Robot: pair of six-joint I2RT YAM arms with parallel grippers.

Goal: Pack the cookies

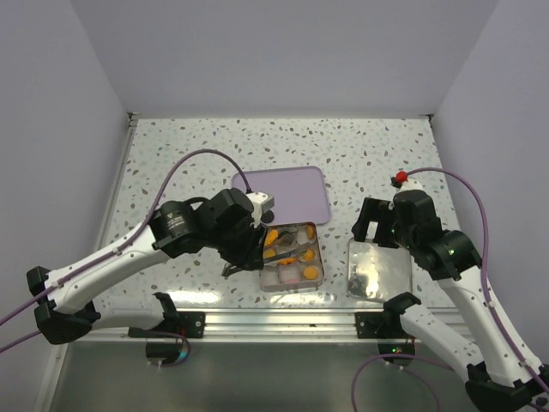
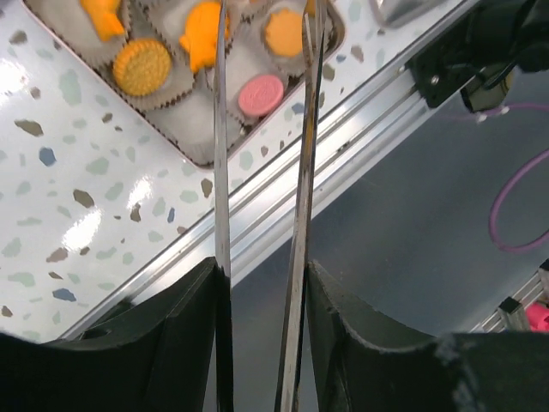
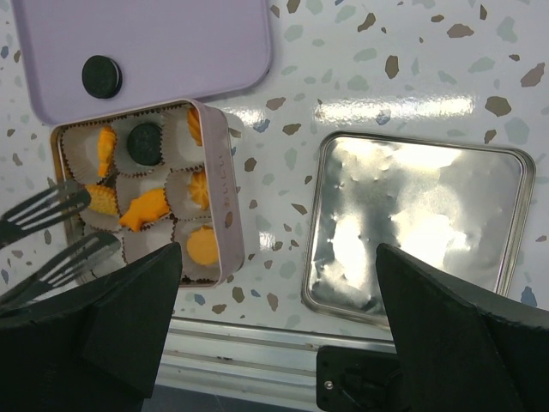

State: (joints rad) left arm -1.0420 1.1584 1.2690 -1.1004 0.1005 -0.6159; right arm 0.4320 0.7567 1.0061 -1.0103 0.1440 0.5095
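Note:
A square pink tin [image 1: 319,249] holds white paper cups with cookies in them: orange ones [image 3: 202,245], a black one [image 3: 144,142] and a pink one [image 2: 261,94]. One black cookie [image 3: 101,75] lies alone on a flat lavender tray [image 1: 296,190] behind the tin. My left gripper [image 1: 244,257] is shut on metal tongs [image 2: 304,172]. The forked tongs tips [image 3: 51,232] hang apart and empty over the tin. My right gripper [image 3: 279,257] is open and empty, above the table near the back edge of a shiny metal lid [image 3: 420,223].
The shiny square lid [image 1: 379,268] lies right of the tin, near the table's front edge. An aluminium rail [image 2: 257,206] runs along that edge. White walls close in the speckled table on three sides.

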